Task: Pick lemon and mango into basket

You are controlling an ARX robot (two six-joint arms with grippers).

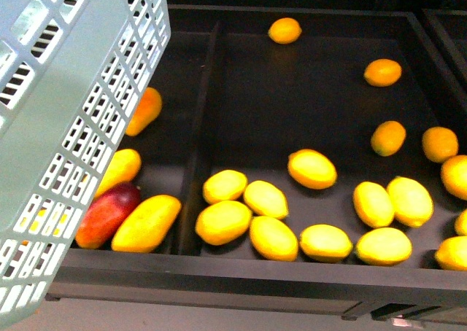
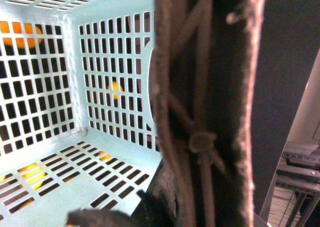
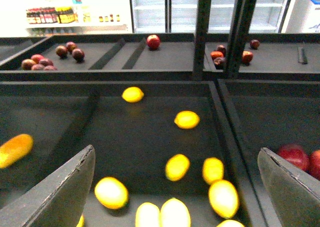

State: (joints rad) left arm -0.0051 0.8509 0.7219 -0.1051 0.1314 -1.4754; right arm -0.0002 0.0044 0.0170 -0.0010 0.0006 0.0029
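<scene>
The basket (image 1: 73, 127) hangs closest to you, tilted, over the left end of the black tray (image 1: 219, 281). In the left wrist view its floor and walls (image 2: 45, 87) are bare. The yellow you see there is fruit showing through the slots, so I judge that nothing is picked yet. The brown handle (image 2: 210, 112) with its zip tie (image 2: 201, 142) fills that view. Your left hand is clenched on the handle.

Your right hand (image 3: 176, 151) hovers above the lemon side with its fingers spread wide and nothing between them. The step in hand is the first pick. The next move calls for lowering onto one lemon that lies free of its neighbours, for example this one (image 3: 177, 167).

A divider (image 1: 197, 149) splits the tray. The near left compartment holds the yellow mango (image 1: 146, 223), touching a red-blushed mango (image 1: 108, 214), with more behind them. The right compartment holds many lemons, crowded in front (image 1: 274, 238) and scattered further back (image 1: 284, 30).

Beyond it, other trays hold dark red fruits (image 3: 47, 59).
</scene>
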